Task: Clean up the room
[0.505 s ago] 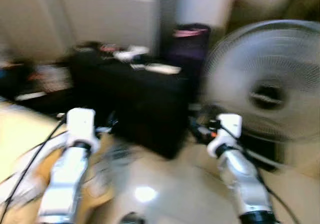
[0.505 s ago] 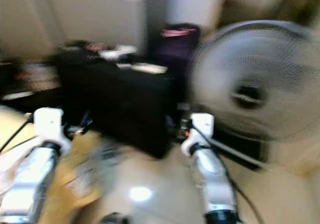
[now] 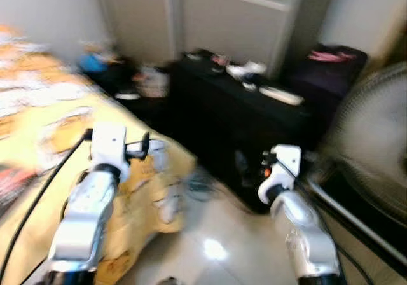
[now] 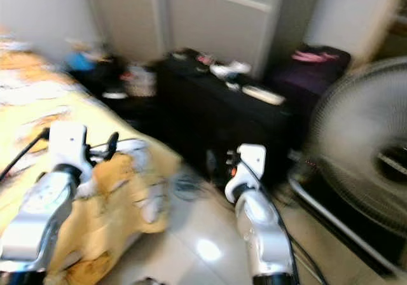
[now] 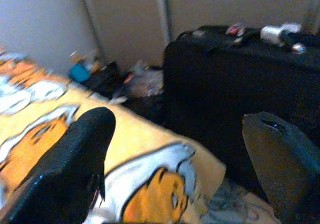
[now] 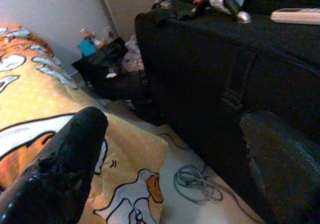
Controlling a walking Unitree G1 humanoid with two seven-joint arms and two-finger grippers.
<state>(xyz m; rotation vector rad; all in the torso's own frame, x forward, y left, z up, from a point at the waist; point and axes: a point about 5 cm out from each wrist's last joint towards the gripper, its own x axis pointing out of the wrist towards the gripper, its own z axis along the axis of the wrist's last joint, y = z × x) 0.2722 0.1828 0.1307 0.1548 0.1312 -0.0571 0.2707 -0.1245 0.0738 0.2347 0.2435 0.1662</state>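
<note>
head views are motion-blurred. left gripper (image 5: pixel 175 159) and right gripper (image 6: pixel 170 149) both have fingers spread, empty, facing a black suitcase (image 6: pixel 235 59); small items on top indistinct.

Yellow-orange blanket (image 6: pixel 45 114) with white cartoon figures outlined in black. Black suitcase (image 6: pixel 225 59). White remote (image 6: pixel 295 16) on its top. Grey coiled cable (image 6: pixel 195 183) on pale glossy floor (image 3: pixel 216 247). Dark purple bag (image 3: pixel 331 65) with pink patch. White-grey fan (image 4: pixel 369 151), black hub. Silver arms, black fingers (image 5: pixel 70 169). Beige wall panels (image 3: pixel 210 18).
</note>
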